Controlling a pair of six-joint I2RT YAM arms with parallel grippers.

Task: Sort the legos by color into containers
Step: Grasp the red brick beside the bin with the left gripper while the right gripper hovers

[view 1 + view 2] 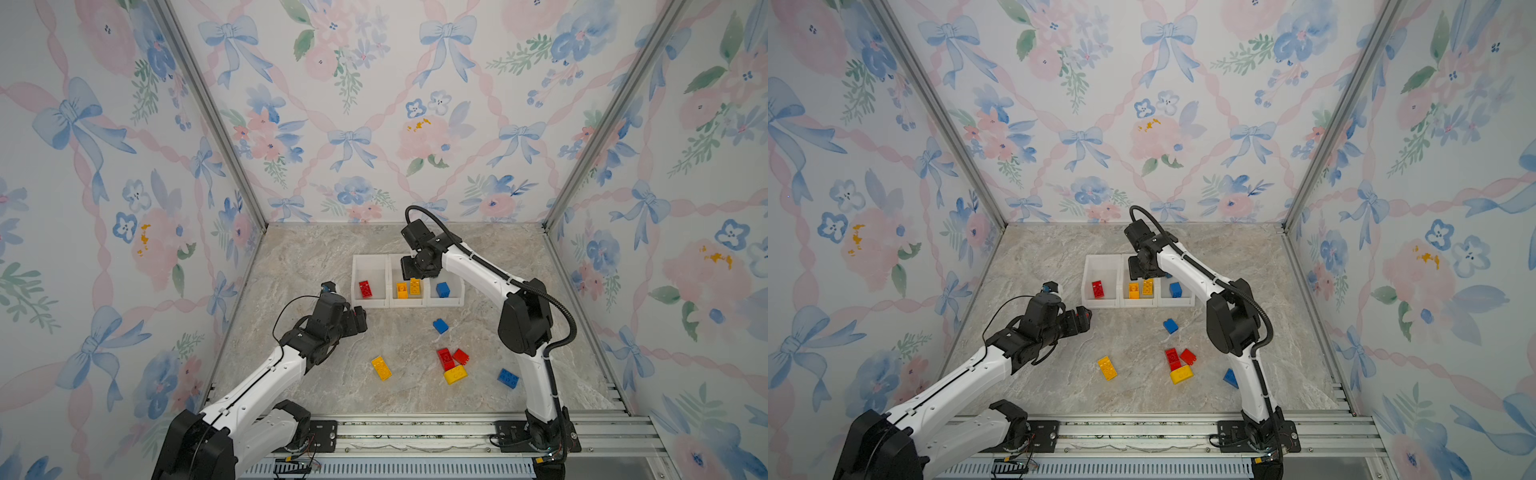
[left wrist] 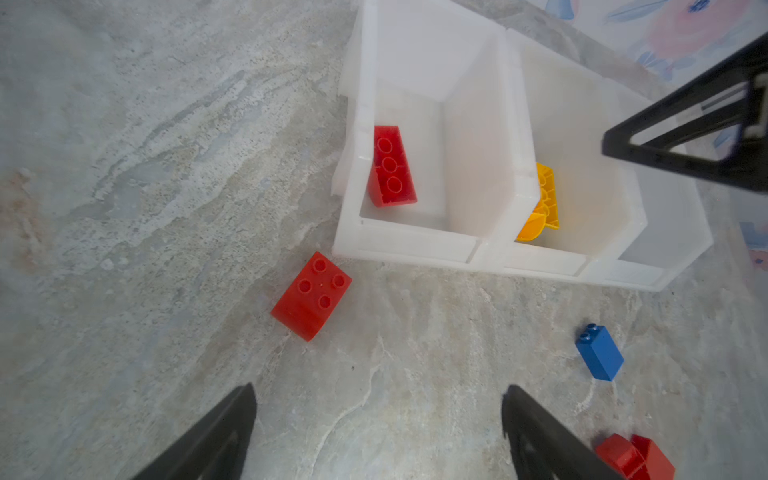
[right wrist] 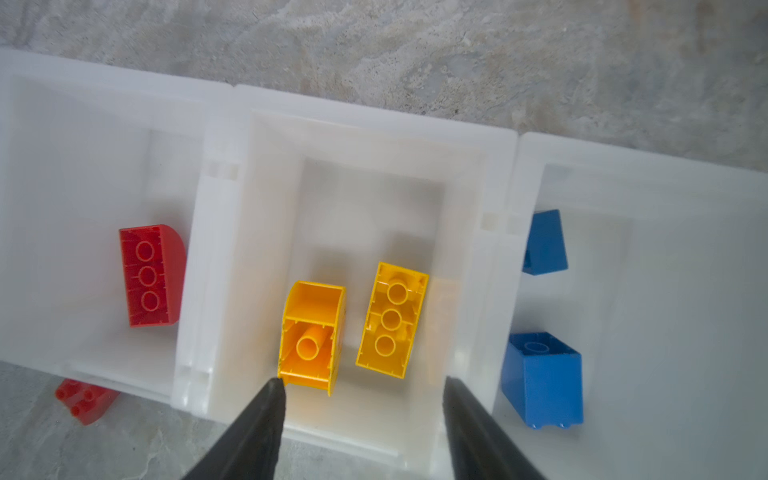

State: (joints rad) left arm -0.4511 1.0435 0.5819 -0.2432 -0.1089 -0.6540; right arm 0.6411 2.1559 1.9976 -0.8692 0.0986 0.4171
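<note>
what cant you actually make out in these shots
- Loose red brick beside the left bin: nearly all hidden under the left gripper in both top views.
- Far blue brick in the right bin: all but covered by the right arm in both top views.
- Blue brick by that arm's base: half hidden behind it in a top view.
- Red pair: cut off by the left wrist view's edge.

Three joined white bins [image 1: 371, 266] stood far-middle on the table [image 1: 316, 374]: red brick [image 1: 365, 289] left, two yellow bricks [image 1: 402, 290] middle, beneath the right gripper [image 1: 419, 272], two blue bricks [image 1: 443, 289] right. Seven loose bricks [image 1: 445, 358] lay nearer.
</note>
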